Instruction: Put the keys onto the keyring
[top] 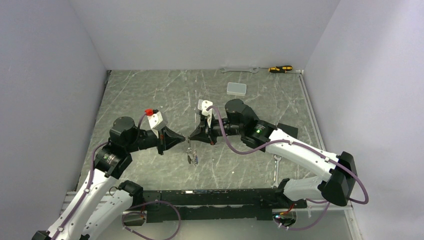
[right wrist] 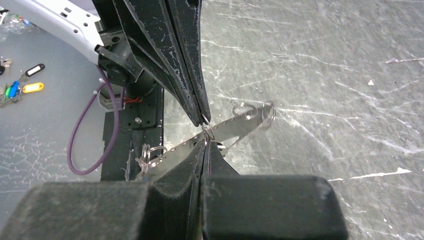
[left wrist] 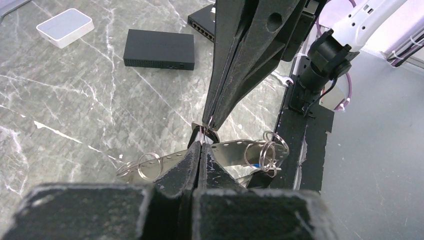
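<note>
Even, soft overhead light; wrist views blur at near edges.

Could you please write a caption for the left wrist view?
Left gripper and right gripper, both shut, pinch a small metal ring tip to tip beside a perforated metal strip.

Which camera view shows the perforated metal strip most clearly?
The left wrist view: the metal strip shows both ringed ends. The right wrist view hides part of it; the top view shows it only as a tiny glint.

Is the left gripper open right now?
No, the left gripper is shut tight, its tips pinching a small metal ring.
</note>
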`<state>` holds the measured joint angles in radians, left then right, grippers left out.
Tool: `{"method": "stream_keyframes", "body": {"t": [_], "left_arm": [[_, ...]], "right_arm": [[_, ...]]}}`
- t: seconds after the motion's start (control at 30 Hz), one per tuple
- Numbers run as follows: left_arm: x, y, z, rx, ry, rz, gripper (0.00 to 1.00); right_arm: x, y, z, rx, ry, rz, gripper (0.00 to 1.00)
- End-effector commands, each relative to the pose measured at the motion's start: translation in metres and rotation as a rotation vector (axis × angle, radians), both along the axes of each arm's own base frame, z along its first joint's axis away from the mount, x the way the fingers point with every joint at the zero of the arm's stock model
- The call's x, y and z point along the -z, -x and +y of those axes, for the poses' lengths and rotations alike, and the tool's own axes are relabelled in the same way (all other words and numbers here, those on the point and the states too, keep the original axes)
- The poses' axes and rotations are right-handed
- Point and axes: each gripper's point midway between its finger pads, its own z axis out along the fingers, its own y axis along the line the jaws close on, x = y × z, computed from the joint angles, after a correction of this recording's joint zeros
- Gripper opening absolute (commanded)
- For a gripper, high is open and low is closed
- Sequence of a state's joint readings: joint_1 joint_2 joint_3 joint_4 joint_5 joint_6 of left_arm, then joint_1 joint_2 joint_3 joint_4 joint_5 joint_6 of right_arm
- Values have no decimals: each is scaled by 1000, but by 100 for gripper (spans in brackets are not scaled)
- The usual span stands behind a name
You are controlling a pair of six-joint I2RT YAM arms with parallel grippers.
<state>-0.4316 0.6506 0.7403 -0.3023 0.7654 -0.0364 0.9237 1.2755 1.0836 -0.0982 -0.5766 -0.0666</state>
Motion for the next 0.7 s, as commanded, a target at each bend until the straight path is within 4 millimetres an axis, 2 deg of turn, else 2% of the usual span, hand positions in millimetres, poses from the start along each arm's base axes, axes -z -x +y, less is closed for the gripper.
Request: {"method": "stream_keyframes", "body": {"t": [0.0, 0.67], "left_arm": [[-17, 2, -3, 35, 31, -84, 0], [-17, 3, -3, 37, 36, -82, 0]], "right_arm": [[-41, -3, 7, -1, -99, -61, 0], [-42, -4, 13, -9, -100, -55, 0]]}}
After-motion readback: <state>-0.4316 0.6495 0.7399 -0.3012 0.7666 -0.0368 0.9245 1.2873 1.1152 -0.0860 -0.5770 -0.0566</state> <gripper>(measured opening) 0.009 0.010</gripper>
